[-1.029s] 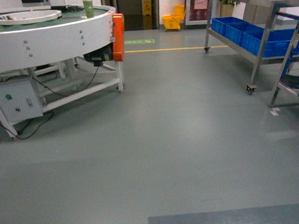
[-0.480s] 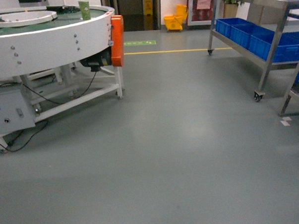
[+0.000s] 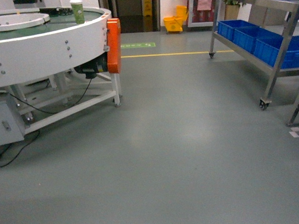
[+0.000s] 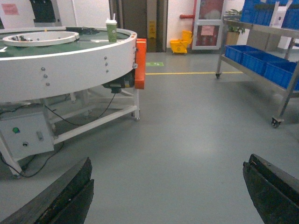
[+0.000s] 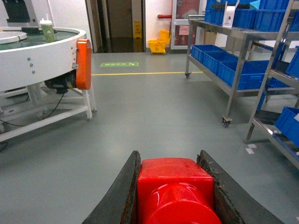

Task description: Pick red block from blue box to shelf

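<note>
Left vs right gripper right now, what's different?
The left gripper is open and empty, fingers spread to the frame edges; the right gripper is shut on the red block, fingers pressed against its sides. Both have dark fingers and face the open floor.

Only the jaws are seen. L gripper (image 4: 168, 196): two matte black pads, chunky, w/ scuffed, layered edges, at 7 and 4 o'clock of the frame. R gripper (image 5: 173, 196): dark brown-black pads, worn and flecked along inner edges, at 6 o'clock.
</note>
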